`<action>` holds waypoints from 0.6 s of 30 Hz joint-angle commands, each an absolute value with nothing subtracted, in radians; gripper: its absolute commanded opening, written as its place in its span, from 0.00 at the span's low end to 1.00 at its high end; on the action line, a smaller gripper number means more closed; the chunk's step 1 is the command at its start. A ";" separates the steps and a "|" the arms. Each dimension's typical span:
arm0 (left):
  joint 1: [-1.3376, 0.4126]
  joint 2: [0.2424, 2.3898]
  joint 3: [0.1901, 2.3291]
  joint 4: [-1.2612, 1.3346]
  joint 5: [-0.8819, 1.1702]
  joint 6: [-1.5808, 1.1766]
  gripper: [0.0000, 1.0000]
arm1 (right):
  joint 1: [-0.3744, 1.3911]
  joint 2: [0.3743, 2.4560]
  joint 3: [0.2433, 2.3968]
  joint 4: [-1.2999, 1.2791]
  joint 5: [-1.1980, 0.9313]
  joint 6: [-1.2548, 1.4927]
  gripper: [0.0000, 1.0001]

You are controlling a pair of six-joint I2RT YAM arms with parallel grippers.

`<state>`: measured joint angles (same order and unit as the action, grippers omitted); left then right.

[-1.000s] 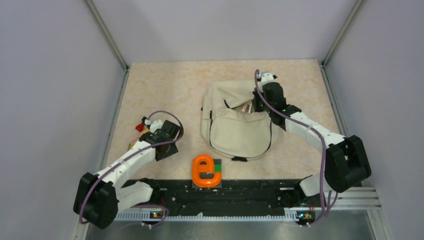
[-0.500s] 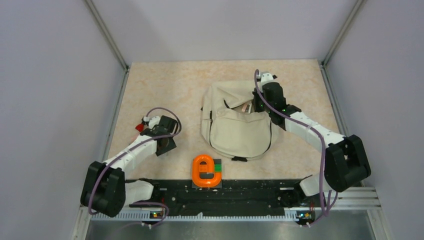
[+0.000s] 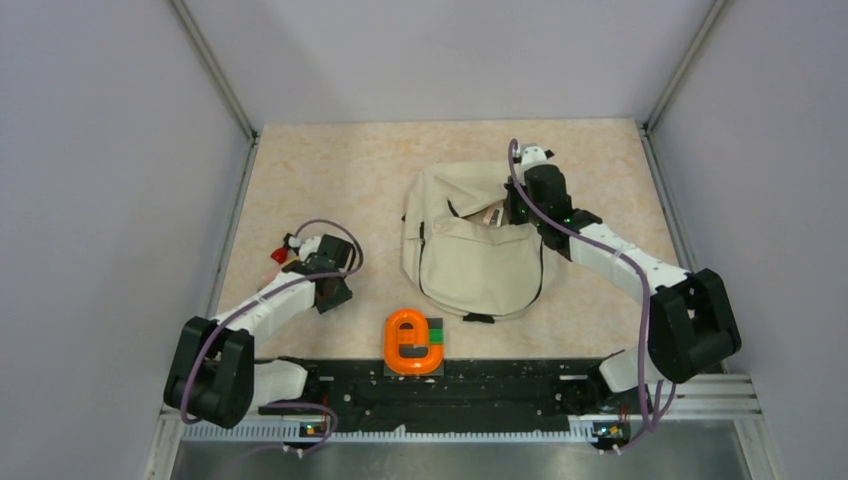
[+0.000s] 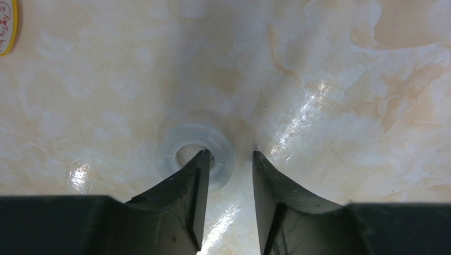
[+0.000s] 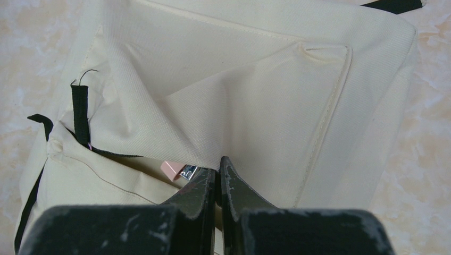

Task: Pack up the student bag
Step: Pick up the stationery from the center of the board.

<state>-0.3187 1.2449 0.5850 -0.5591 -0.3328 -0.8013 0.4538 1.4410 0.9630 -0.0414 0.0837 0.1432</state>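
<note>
Top view, nearest the arm bases: orange C-shaped object (image 3: 408, 342) at 6 o'clock on the surface (image 3: 330, 170), beside a small green-and-dark block.

Left arm, at 8 o'clock of the surface. Left gripper (image 4: 230, 154) points down at the surface with its jaws partly open and holding nothing. A translucent ring (image 4: 167, 154) lies flat under it. One fingertip sits in the ring's hole and the other outside its wall, so the wall at the ring's 3 o'clock side lies between the jaws. Cannot tell whether either tip touches it. Small red object (image 3: 280, 255) just beside the wrist at its 9 o'clock. The left wrist view shows a yellow-rimmed item (image 4: 4, 26) at the 10 o'clock corner, mostly cut off.

The student bag (image 3: 480, 265) lies flat past the orange object, centre-right of the surface, at about 3 o'clock from the left gripper and well apart from it. Cream fabric, black trim, top opening gaping.

Right gripper (image 5: 218, 171) is at the bag's 1 o'clock, at the opening. Its jaws are closed tight, pinching the lower edge of the cream flap, and creases run out from the tips. A pink item (image 5: 171, 169) shows inside the opening, just beside the tips at 9 o'clock.
</note>
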 commanded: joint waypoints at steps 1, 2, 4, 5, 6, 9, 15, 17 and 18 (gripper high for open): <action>-0.313 1.229 0.531 -0.557 -0.334 -0.824 0.35 | 0.449 1.440 0.971 0.012 0.045 0.162 0.00; -0.313 1.219 0.527 -0.555 -0.331 -0.827 0.31 | 0.449 1.442 0.971 0.012 0.045 0.161 0.00; -0.312 1.200 0.528 -0.555 -0.326 -0.828 0.22 | 0.450 1.443 0.971 0.013 0.044 0.163 0.00; -0.313 1.192 0.531 -0.556 -0.322 -0.823 0.18 | 0.450 1.443 0.971 0.014 0.042 0.165 0.00; -0.313 1.185 0.539 -0.561 -0.315 -0.818 0.16 | 0.449 1.442 0.971 0.017 0.040 0.165 0.00; -0.313 1.175 0.577 -0.609 -0.296 -0.790 0.12 | 0.450 1.440 0.973 0.014 0.040 0.166 0.00; -0.339 1.099 0.717 -0.709 -0.262 -0.727 0.00 | 0.449 1.431 0.979 0.005 0.053 0.159 0.00; -0.374 1.052 0.762 -0.699 -0.249 -0.704 0.00 | 0.450 1.430 0.982 0.003 0.054 0.159 0.00; -0.407 1.038 0.786 -0.687 -0.248 -0.696 0.00 | 0.449 1.429 0.983 0.003 0.053 0.159 0.00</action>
